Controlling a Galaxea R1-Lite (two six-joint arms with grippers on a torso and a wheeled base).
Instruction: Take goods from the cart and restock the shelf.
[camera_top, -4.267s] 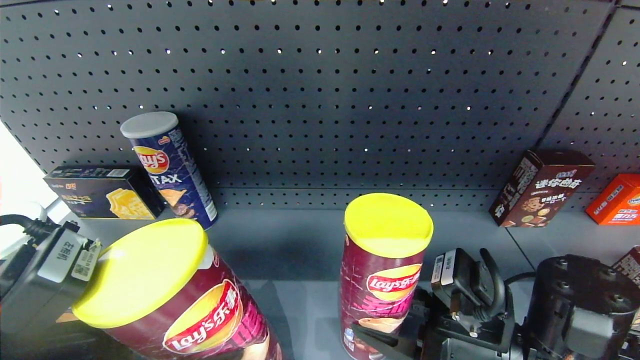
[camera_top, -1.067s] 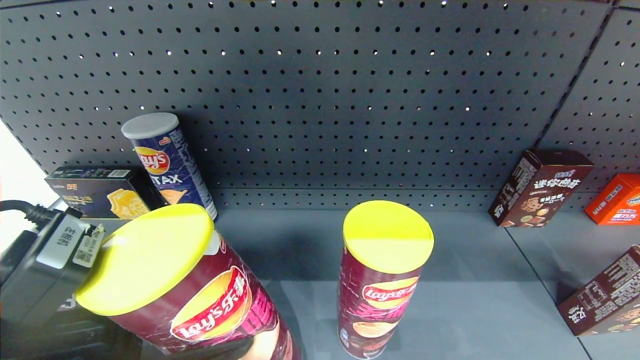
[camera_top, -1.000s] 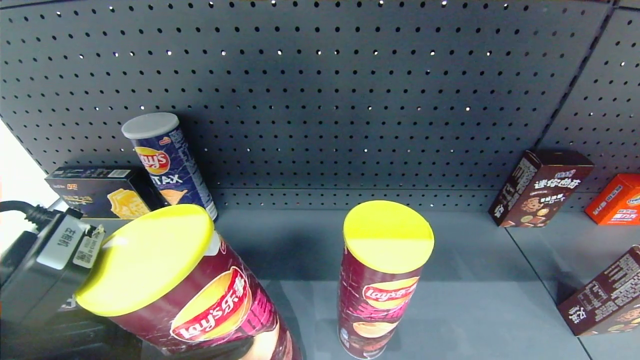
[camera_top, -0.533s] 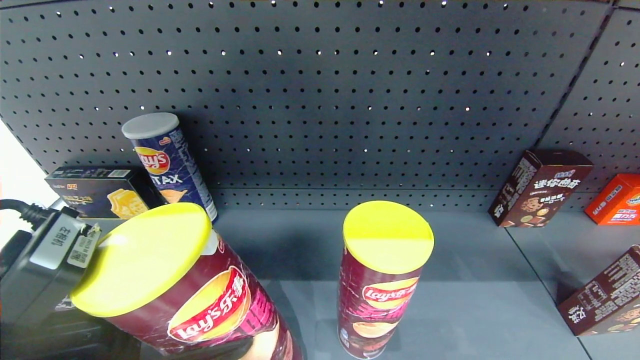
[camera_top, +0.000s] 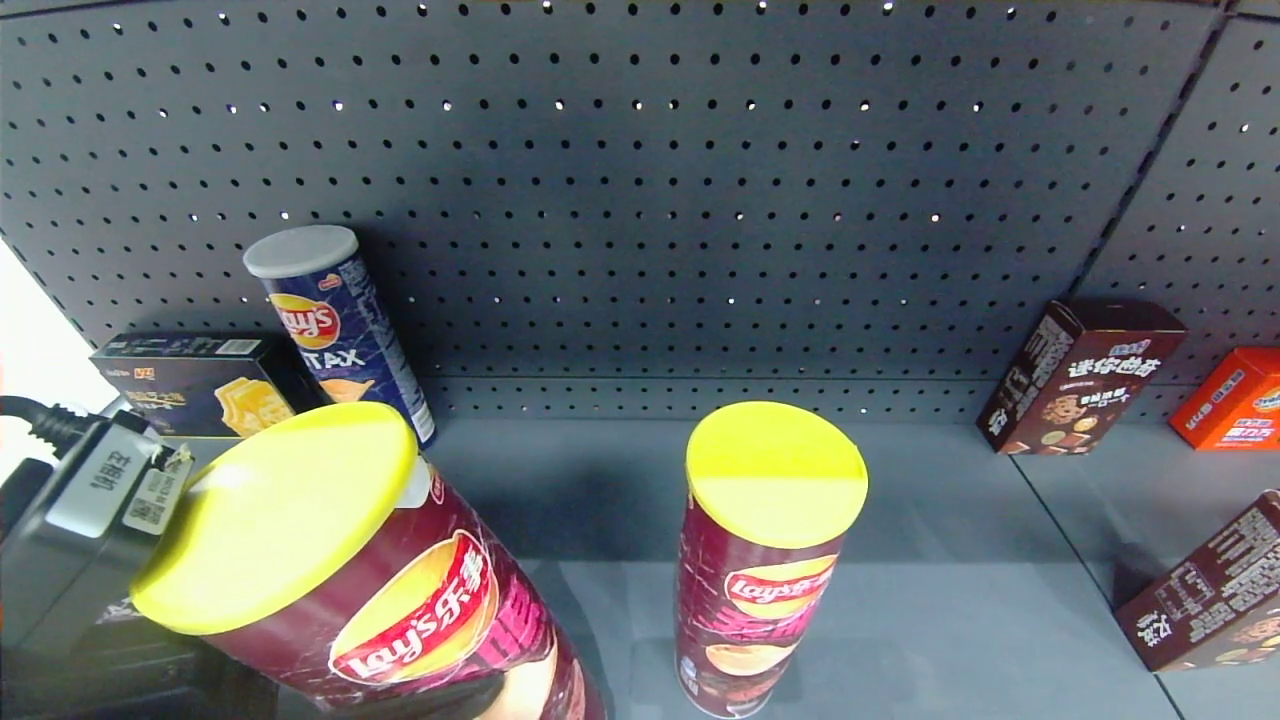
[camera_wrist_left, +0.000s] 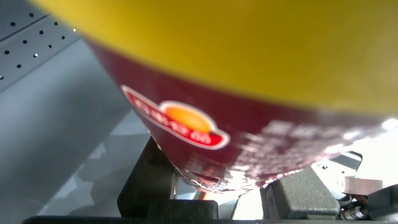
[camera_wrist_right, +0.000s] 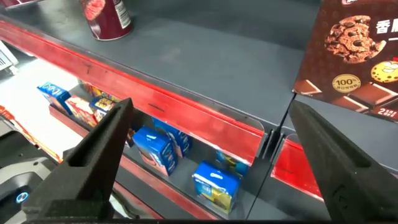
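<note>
Can (camera_top: 380, 590) tilted in left tool (camera_wrist_left: 217, 196), its base cut off; right tool (camera_wrist_right: 211, 155) spread wide, empty.

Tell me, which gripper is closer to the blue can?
Left. The left gripper holds a tilted red can just in front of the blue can. The right gripper hangs open off the front edge of the shelf, by the brown box far to the right.

A dark grey perforated metal back panel (camera_top: 640, 200) rises behind the flat grey shelf (camera_top: 950, 560), light glinting through some holes. A red strip (camera_wrist_right: 186, 102) lines the shelf's front edge.
</note>
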